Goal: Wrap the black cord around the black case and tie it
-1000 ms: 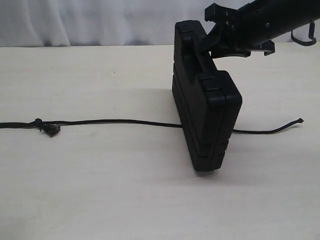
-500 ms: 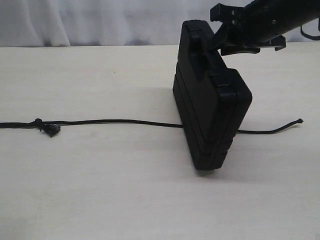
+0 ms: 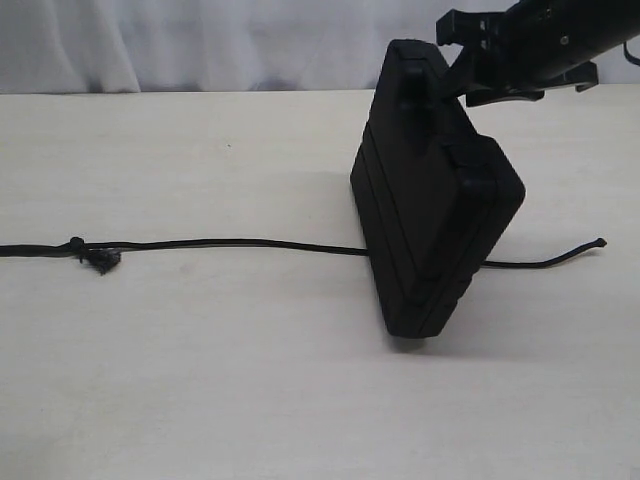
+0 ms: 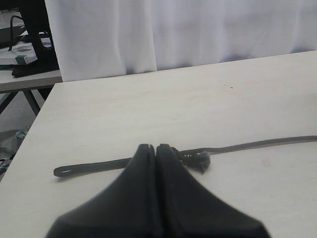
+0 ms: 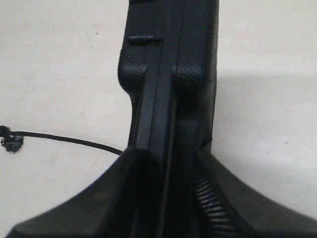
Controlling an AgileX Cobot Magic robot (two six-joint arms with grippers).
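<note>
**Case held on edge over the cord by the right claw**

A pale, cream-coloured table fills the scene, with a white curtain hanging along its far side. The black case stands on a narrow end right of the middle of the table. It is tipped, so that its top leans to the right and its broad ribbed face is turned to the left.

The right gripper reaches in from the far right and clamps the upper far part of the case. In the right wrist view its two fingers sit one on each side of the case's handle, with the seam between the two halves running between them.

The black cord lies flat across the table from the left edge toward the right. A small knot and a frayed tuft sit near its left end. The cord meets the foot of the case on the left and comes out again on the right, ending in a slightly upturned tip. Whether it runs beneath the case or just behind it is hidden.

The left gripper shows only in its own wrist view. Its jaws are pressed together with nothing between them, well above the cord and the frayed tuft.
</note>
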